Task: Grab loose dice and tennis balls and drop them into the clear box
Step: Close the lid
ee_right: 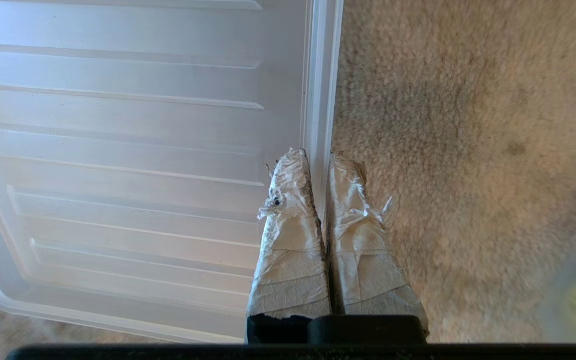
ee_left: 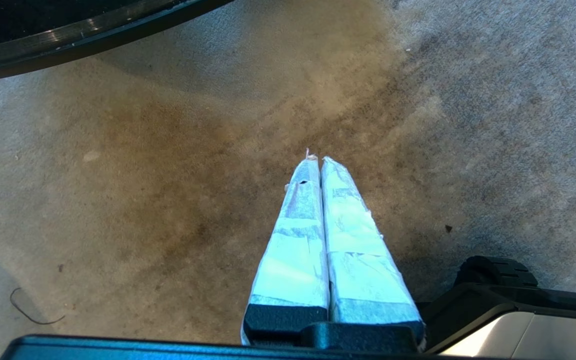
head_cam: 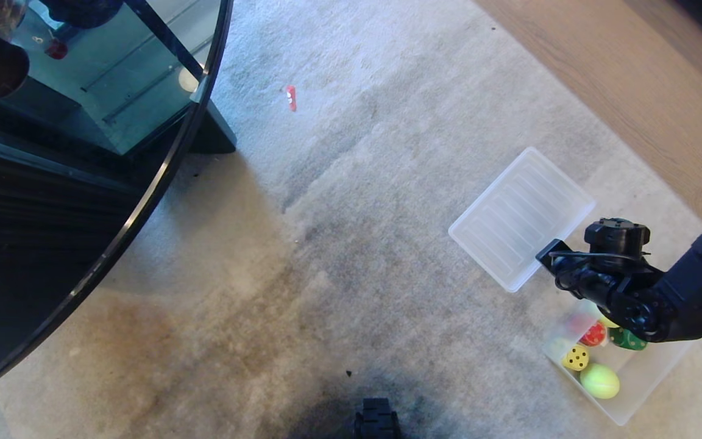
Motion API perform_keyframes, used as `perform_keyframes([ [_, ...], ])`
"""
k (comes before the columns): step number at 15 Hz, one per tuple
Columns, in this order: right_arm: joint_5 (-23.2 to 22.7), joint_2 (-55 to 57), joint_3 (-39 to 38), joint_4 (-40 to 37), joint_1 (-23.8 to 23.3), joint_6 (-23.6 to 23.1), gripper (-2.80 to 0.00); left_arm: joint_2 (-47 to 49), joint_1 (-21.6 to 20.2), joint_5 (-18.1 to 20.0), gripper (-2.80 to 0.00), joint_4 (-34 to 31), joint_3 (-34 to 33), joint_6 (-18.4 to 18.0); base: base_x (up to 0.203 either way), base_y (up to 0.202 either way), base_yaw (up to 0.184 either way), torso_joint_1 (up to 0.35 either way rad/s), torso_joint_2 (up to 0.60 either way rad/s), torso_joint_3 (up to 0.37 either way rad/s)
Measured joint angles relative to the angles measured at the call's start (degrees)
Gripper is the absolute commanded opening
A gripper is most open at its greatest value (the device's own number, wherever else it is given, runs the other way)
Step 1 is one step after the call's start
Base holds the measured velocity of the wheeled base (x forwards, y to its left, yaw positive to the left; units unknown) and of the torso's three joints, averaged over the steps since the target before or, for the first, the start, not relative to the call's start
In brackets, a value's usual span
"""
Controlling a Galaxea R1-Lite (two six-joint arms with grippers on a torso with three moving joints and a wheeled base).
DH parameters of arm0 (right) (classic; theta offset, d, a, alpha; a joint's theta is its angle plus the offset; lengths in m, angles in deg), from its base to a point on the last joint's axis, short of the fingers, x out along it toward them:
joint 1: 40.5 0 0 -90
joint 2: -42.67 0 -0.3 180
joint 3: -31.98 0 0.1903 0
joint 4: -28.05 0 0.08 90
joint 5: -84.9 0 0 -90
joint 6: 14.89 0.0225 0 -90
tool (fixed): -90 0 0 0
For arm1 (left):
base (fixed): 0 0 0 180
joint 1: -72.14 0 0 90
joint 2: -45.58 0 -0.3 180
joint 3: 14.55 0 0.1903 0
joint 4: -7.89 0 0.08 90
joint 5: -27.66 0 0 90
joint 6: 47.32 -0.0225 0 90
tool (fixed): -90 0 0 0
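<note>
The left gripper hangs parked high over the stained carpet, its two taped fingers pressed flat together with nothing between them. The dark rim of a round glass surface curves past on the far left.

Further right, on the carpet, lies the flat ridged lid, tilted on a diagonal. The right gripper is clenched on that lid's edge: in the right wrist view one wrapped finger sits on the ridged side of the rim and the other on the carpet side, the thin plastic lip pinched between the tips. From the head view the right arm reaches in from the right edge, its wrist bent toward the lid's near-right corner; the fingers themselves are hidden there under the black wrist housing.

Just near of the arm stands the clear box, well to the right. Inside it show a yellow die, a tennis ball, a red die and a green die. The arm covers the box's far end, so a yellow-green patch beneath the wrist is hard to make out, and I cannot tell what else lies there.

A small red object rests alone on the far carpet, too small to identify.
</note>
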Motion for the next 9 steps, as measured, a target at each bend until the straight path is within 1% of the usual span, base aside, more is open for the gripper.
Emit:
perform_keyframes([
  [3, 0.0, -11.5, -5.0, -4.7, 0.2, -2.6, -2.80, 0.0, 0.0, 0.0, -2.80, 0.0, 0.0, 0.0, 0.000, 0.000, 0.000, 0.000, 0.00, 0.000],
  [6, 0.0, -26.3, -10.3, -11.6, 0.5, -7.1, -2.80, 0.0, 0.0, 0.0, -2.80, 0.0, 0.0, 0.0, 0.000, 0.000, 0.000, 0.000, 0.00, 0.000],
  [9, 0.0, -45.6, -13.9, -23.8, 0.7, -10.9, -2.80, 0.0, 0.0, 0.0, -2.80, 0.0, 0.0, 0.0, 0.000, 0.000, 0.000, 0.000, 0.00, 0.000],
])
